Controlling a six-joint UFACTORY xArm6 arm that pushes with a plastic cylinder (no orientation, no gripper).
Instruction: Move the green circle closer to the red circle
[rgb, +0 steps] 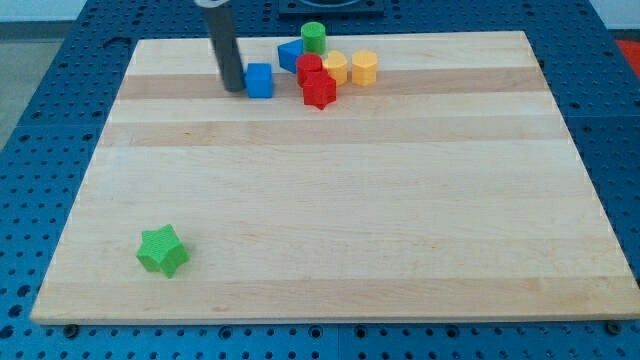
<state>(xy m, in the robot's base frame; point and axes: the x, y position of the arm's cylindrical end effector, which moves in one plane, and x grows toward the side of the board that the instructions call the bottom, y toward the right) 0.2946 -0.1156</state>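
Dark rod's tip (232, 88) touching left side of blue cube (260, 80); rod's upper part cut off by top edge; no fingers, nothing grasped. Green circle block (314, 37) at top of cluster, above-right of cube, base visible just behind red circle block (310, 68). Blue triangle block (289, 55) partly hidden. Red star block (320, 91) below red circle. Two yellow blocks (351, 68) farther right, shapes unclear. Green star block (162, 250) far below-left of cube on wooden board (350, 220).

We see pale wood board (330, 200), lighter and darker bands running across. Around it, blue pegboard (50, 120) dotted with holes. Our tip (233, 88) dark grey. Blocks: green circle (314, 37), red circle (309, 68), red star (319, 90), blue cube (260, 80), blue triangle (290, 55), two yellow blocks (364, 68), green star (162, 250).
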